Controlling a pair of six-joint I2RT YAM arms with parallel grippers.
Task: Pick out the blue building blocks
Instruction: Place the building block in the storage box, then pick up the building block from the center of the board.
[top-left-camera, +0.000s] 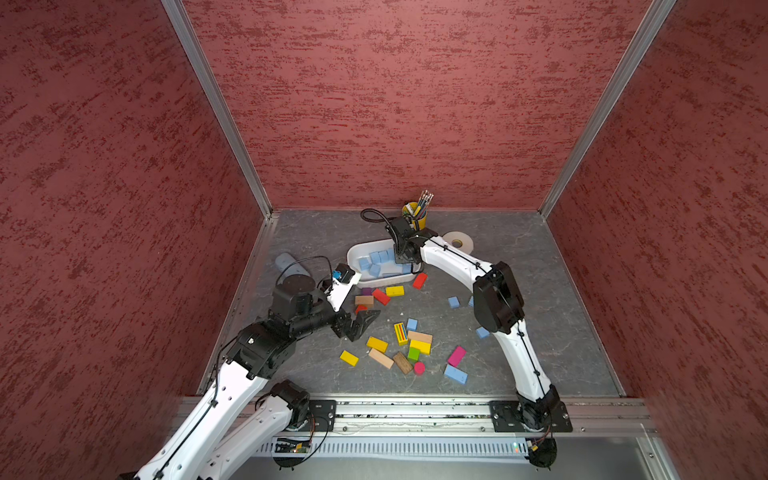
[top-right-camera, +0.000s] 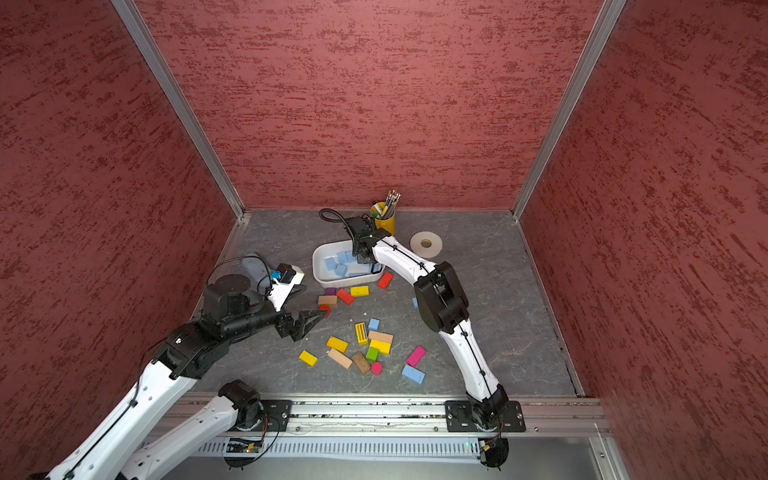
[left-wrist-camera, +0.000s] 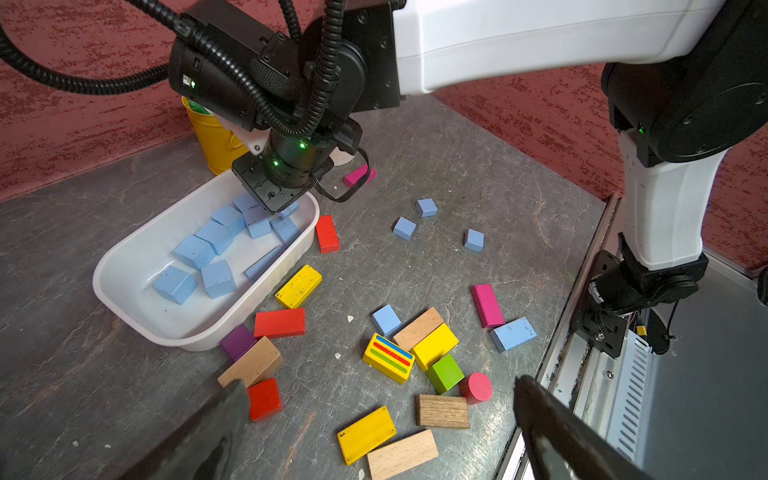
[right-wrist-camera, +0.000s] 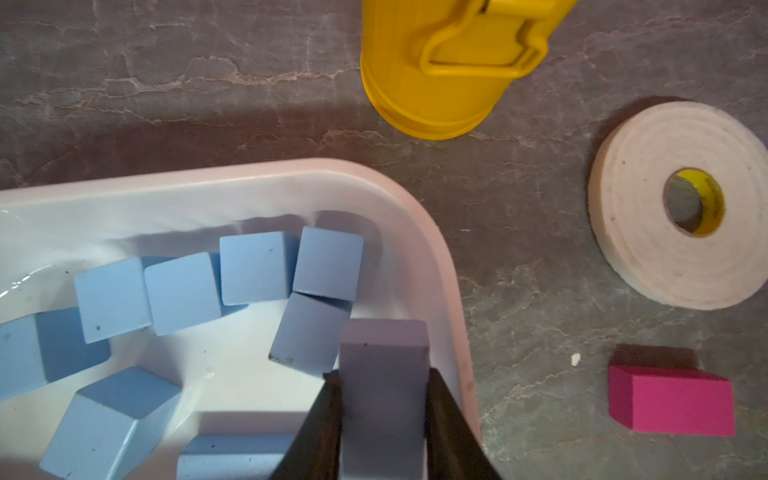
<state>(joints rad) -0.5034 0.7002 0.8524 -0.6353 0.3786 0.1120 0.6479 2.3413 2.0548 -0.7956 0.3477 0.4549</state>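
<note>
Right wrist view: right fingers clamp a pale-blue wooden block beside the rim of a white plastic tub; released here, it should drop inside, while left fingers gape.

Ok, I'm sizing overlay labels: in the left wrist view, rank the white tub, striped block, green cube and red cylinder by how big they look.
1. white tub
2. striped block
3. green cube and red cylinder: they look about alike, so I won't rank them.
</note>
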